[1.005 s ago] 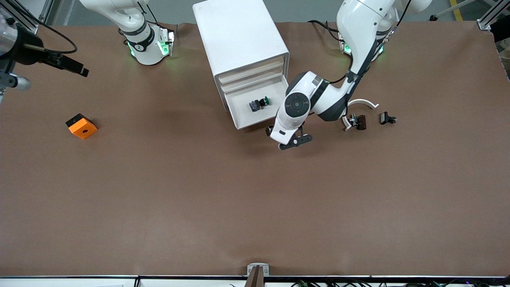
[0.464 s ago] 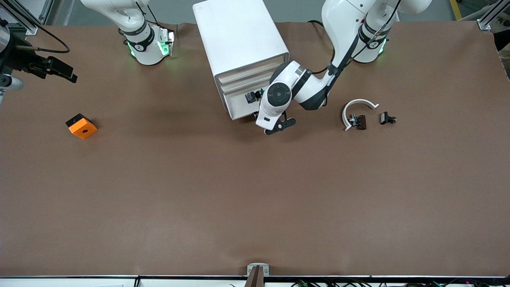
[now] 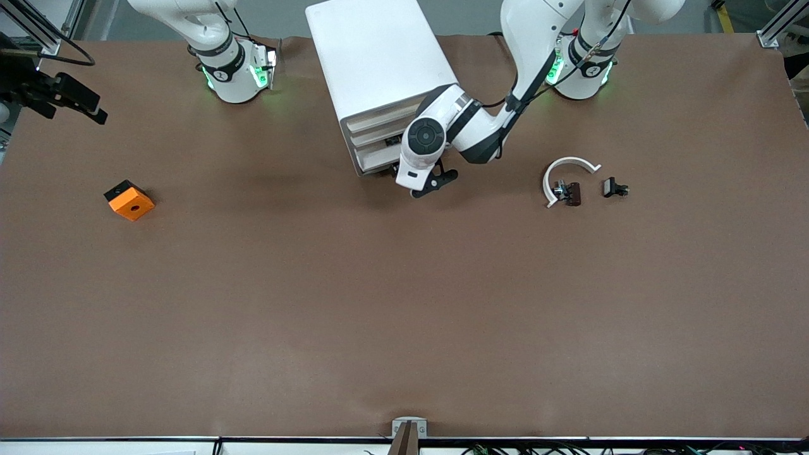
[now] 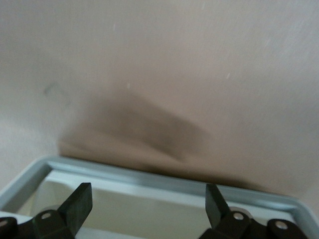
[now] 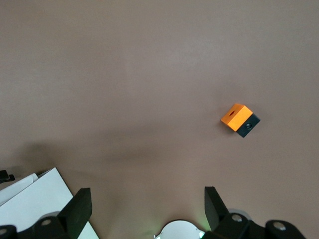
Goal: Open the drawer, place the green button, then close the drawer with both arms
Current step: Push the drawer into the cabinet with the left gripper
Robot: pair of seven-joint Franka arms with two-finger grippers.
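The right arm's black two-finger gripper (image 3: 74, 106) hangs idle with its fingers spread wide and empty, over the table edge at the right arm's end. The orange square block with a hole (image 3: 129, 200) lies on the brown mat nearer the front camera.

With that arm waiting, nothing braces the white box cabinet (image 3: 373, 57). A hard shove could slide the whole cabinet along the mat instead of seating the drawer.

The shallow white drawer with a pale beige front (image 3: 374, 163), lowest of four, sits almost fully in, showing only a thin lip. The small green-capped button is not clearly visible and is judged to be inside the drawer. If it stands tall, it could catch under the drawer above.

The left arm's black gripper (image 3: 433, 184) is at the middle of the drawer's front edge, fingers apart and holding nothing. The left wrist view shows them straddling the drawer's grey-white rim (image 4: 149, 172). Pushing unevenly could twist the tray and jam it, or a finger could ride over the rim.

A white curved piece (image 3: 569, 169) and small black and brown clip parts (image 3: 569, 193) lie well clear, toward the left arm's end.

The drawer's front faces the front camera, skewed slightly toward the left arm's end. Its long front edge runs across the table between the two arms' ends.
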